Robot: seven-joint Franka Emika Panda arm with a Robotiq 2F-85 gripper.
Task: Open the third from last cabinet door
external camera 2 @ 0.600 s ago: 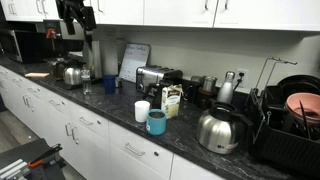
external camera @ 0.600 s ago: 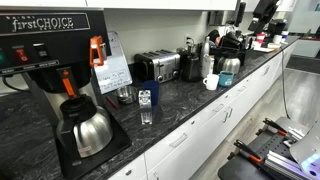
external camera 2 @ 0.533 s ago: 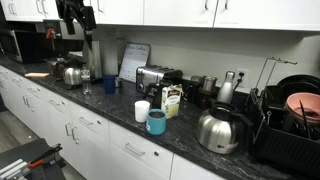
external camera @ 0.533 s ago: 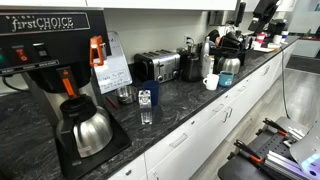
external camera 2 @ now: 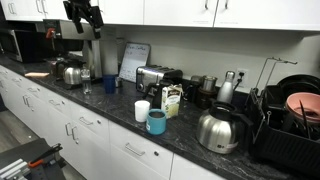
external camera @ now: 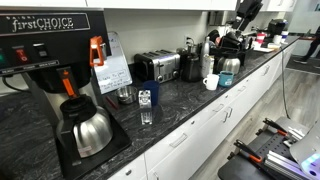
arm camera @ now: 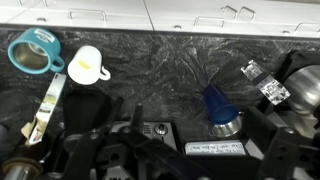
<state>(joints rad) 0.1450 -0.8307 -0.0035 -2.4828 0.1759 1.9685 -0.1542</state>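
Observation:
The white upper cabinet doors (external camera 2: 180,10) run along the wall above the counter, and their handles (external camera 2: 214,6) sit at the lower edges. My gripper (external camera 2: 85,13) hangs high in front of these cabinets at the far end of the counter; it also shows in an exterior view (external camera: 245,10). Its fingers look spread apart and hold nothing. It touches no door. The wrist view looks down on the dark counter (arm camera: 170,60) and shows the lower drawer fronts (arm camera: 110,14) along the top edge.
The dark stone counter is crowded: a black coffee machine (external camera: 45,60) with a steel carafe (external camera: 85,130), a toaster (external camera 2: 155,77), a kettle (external camera 2: 218,128), a teal cup (external camera 2: 157,122), a white cup (arm camera: 87,65), a blue cup (arm camera: 218,105), and a dish rack (external camera 2: 290,125).
The arm has shifted a little along the upper cabinets and slightly higher. Nothing on the counter moved and no door has opened.

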